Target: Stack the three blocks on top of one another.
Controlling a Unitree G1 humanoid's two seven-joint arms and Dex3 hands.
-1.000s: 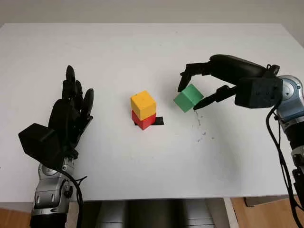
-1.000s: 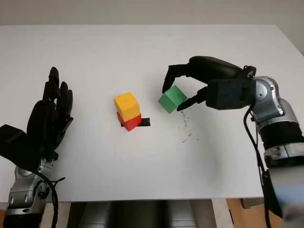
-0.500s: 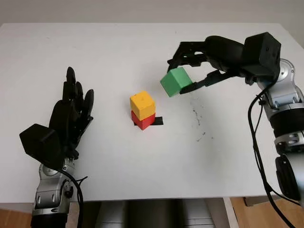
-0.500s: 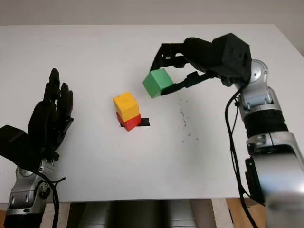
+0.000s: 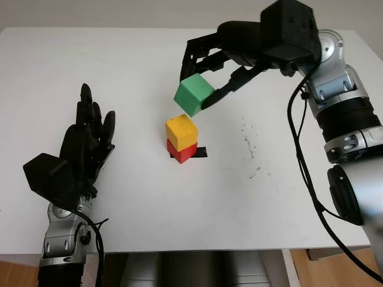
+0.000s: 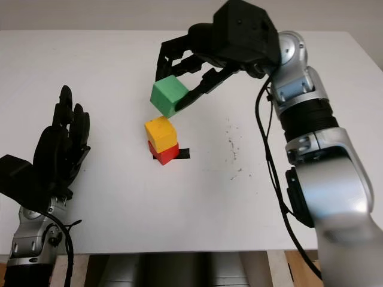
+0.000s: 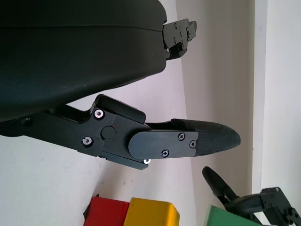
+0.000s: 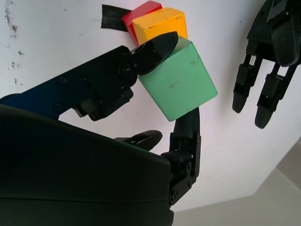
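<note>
Holding the green block (image 5: 194, 95) up in the air, pinched tight between the black fingers (image 8: 155, 47) of the right hand (image 5: 206, 78). Just below that hand and a bit toward the robot, a yellow block (image 5: 181, 131) sitting on top of a red block (image 5: 182, 152), with a small black tape mark (image 5: 199, 152) on the white table (image 5: 179, 209) poking out from under the red one. Green block tilted, not touching the yellow one, a small gap of air between them. Nothing standing between the green block and the little stack. Some small dark specks (image 5: 250, 149) on the table, under the right arm and off to the side of the stack.

Far across from the right hand, the left hand (image 5: 84, 146) open above the table, holding nothing, well apart from the blocks.

Half a second ago, green block farther off to the side of the stack and lower down; now lifted higher and carried closer, nearly over the yellow block. Stack and left hand in the same spots as before.
</note>
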